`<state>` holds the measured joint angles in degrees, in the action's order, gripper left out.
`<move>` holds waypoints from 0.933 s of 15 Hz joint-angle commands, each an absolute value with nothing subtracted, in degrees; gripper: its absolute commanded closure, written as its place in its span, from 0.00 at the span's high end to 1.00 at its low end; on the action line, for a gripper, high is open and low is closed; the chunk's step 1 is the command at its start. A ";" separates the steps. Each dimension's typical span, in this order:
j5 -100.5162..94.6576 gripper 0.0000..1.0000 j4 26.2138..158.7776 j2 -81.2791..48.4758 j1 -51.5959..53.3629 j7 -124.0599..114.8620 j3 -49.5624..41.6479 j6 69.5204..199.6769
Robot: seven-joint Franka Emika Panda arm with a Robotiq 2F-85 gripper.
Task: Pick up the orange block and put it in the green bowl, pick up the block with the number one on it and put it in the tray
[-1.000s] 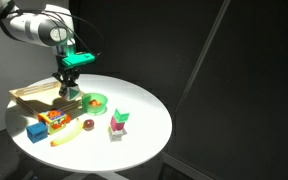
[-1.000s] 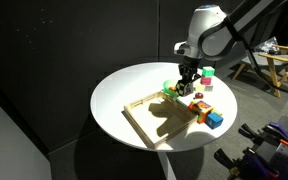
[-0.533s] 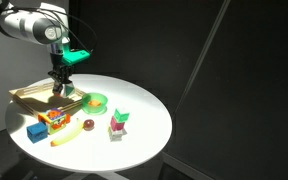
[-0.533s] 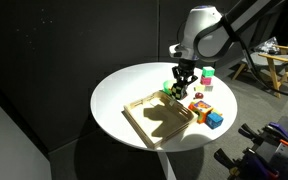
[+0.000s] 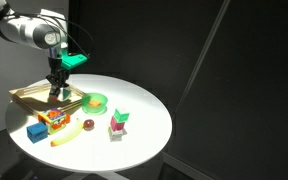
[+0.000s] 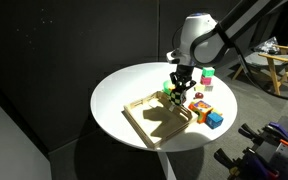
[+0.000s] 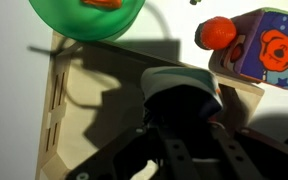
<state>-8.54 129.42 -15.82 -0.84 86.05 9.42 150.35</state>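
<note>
My gripper (image 5: 56, 91) hangs over the wooden tray (image 5: 29, 98), also seen in the other exterior view (image 6: 176, 96). In the wrist view its jaws (image 7: 182, 112) are shut on a dark block (image 7: 182, 84) with a pale green edge; no number shows on it. The block hangs well above the tray's floor (image 7: 94, 110). The green bowl (image 5: 95, 100) stands beside the tray, with the orange block (image 7: 102, 3) lying in it. The bowl also shows at the top of the wrist view (image 7: 79, 20).
A blue block (image 5: 36, 130), a colourful box (image 5: 54, 118), a banana (image 5: 66, 136), a small red ball (image 5: 88, 124) and a pink and green block (image 5: 118, 122) lie on the round white table (image 5: 144, 125). The colourful box (image 7: 269, 50) sits just outside the tray's rim.
My gripper has moved with the block a little further over the tray. The other things have not moved.
</note>
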 commanded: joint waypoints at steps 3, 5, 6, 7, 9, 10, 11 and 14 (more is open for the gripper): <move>-7.92 0.06 126.83 -19.21 -1.10 88.34 9.60 150.20; -8.19 0.06 126.41 -20.24 -1.08 87.95 9.51 150.47; -8.50 0.06 126.13 -20.74 -0.88 87.24 9.30 150.75; -8.83 0.06 125.85 -21.20 -0.67 86.58 9.09 151.00; -9.23 0.06 125.11 -21.98 -0.14 84.81 8.66 151.34; -9.45 0.06 124.69 -22.22 0.18 83.70 8.40 151.49; -9.73 0.06 124.31 -22.36 0.50 82.67 8.13 151.48; -10.34 0.06 123.28 -22.39 1.49 79.79 7.58 151.40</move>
<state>-8.67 125.11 -22.00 0.00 83.56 8.71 151.20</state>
